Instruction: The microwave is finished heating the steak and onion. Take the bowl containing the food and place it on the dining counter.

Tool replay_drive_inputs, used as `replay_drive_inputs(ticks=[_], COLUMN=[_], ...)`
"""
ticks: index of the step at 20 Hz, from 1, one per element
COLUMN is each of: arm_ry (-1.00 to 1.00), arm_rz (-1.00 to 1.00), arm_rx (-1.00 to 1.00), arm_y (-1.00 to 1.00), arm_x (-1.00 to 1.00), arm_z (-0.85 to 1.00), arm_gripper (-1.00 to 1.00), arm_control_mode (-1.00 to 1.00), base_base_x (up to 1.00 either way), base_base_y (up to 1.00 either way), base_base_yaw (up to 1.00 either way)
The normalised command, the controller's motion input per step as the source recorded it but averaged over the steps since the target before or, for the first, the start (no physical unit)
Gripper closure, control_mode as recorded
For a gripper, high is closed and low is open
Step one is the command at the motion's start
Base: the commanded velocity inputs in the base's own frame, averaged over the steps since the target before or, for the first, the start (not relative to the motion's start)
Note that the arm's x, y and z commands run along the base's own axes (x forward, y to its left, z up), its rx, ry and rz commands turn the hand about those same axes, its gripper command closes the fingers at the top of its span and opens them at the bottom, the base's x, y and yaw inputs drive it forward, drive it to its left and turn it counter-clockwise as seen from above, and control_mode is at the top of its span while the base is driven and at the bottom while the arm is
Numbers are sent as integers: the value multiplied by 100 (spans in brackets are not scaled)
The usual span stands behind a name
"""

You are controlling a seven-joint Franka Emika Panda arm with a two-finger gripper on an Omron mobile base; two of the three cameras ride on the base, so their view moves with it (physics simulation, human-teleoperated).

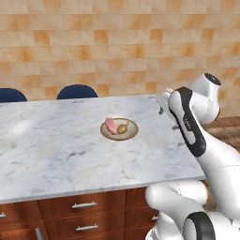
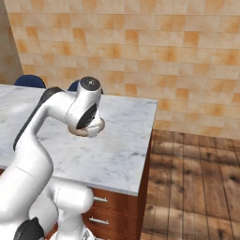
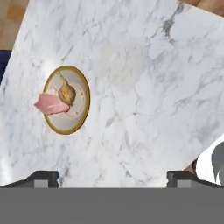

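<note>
White arm (image 1: 206, 154), rounded glossy segments, dark joint bands, black end cap.

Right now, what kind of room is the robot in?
Most likely a kitchen's dining area: a long marble dining counter over wooden drawers, blue chairs tucked behind it against a tiled wall, and a bowl of steak and onion set out on top.

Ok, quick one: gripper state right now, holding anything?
Gripper: open, holding nothing; the bowl sits apart from it on the counter.
</note>
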Motion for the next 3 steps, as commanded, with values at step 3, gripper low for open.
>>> replay_drive_inputs(ticks=[3], arm_ry=[-19], arm_rz=[1], arm_rx=[-3], arm_y=[-13], arm_x=[-100], arm_z=[98], arm_gripper=[-100], arm_control_mode=[-100], base_base_x=[0], base_base_y=[0], base_base_yaw=[0])
